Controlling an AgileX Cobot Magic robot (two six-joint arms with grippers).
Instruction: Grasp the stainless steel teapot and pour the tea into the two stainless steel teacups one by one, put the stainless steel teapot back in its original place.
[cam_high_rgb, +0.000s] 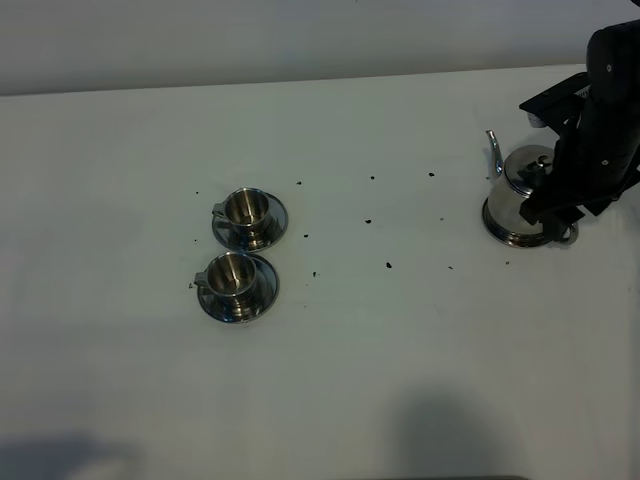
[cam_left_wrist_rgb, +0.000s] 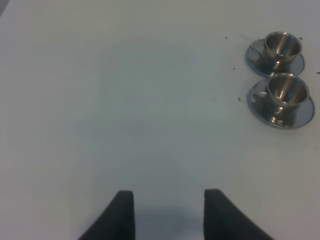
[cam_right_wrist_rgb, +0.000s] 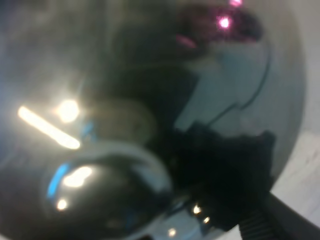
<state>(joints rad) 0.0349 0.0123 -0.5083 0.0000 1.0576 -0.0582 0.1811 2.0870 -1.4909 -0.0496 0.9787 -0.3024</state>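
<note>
The stainless steel teapot (cam_high_rgb: 518, 188) stands at the far right on a steel disc whose rim (cam_high_rgb: 503, 236) shows under it, its spout (cam_high_rgb: 493, 150) pointing left. My right gripper (cam_high_rgb: 556, 205) hangs at the pot's handle side and covers part of the lid. The right wrist view is filled by the blurred shiny teapot (cam_right_wrist_rgb: 125, 125). The two stainless steel teacups (cam_high_rgb: 246, 208) (cam_high_rgb: 231, 273) sit on saucers left of centre, also seen as cups (cam_left_wrist_rgb: 282, 46) (cam_left_wrist_rgb: 286, 91). My left gripper (cam_left_wrist_rgb: 169, 212) is open over bare table, well apart from the cups. No tea shows.
The white table (cam_high_rgb: 400, 350) carries small dark specks (cam_high_rgb: 388, 265) scattered between the cups and the pot. Its far edge (cam_high_rgb: 300, 85) meets a grey wall. Dark shadows lie along the near edge.
</note>
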